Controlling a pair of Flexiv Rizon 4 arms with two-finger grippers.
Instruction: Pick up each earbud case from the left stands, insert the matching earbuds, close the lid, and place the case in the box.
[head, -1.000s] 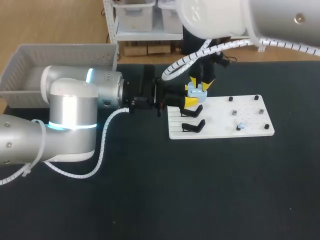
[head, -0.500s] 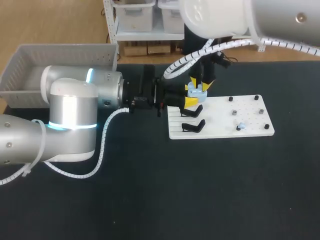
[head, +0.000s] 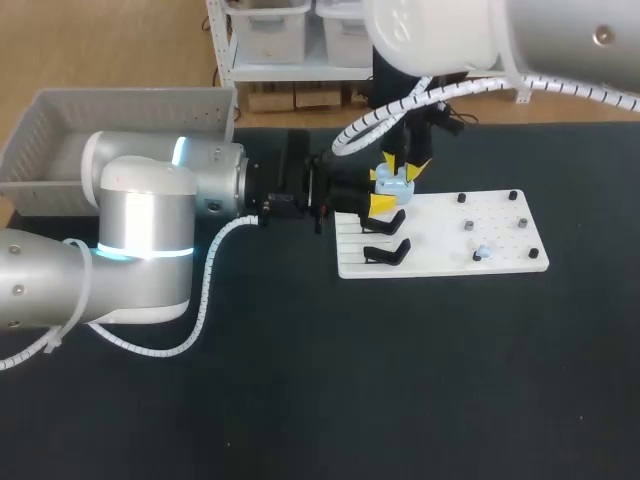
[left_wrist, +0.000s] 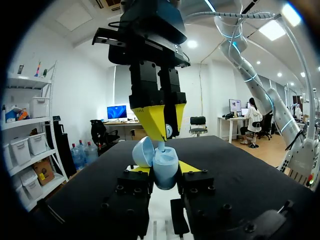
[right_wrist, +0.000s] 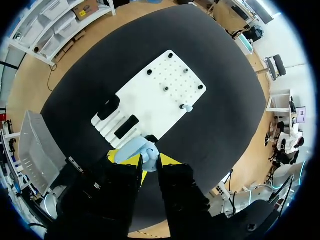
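left gripper (left_wrist: 165, 173) clamped on the open light-blue earbud case (left_wrist: 164, 161), held just over the left edge of the white board (head: 450, 262) near the black stands (head: 386, 252) — right gripper (left_wrist: 167, 134) directly above the case, apart or together i can't tell — a small light-blue earbud (head: 482, 251) sits on the board.

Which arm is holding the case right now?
The left arm: the open case sits clamped in its jaws. The right arm is just above it, its gripper apart or together I can't tell.
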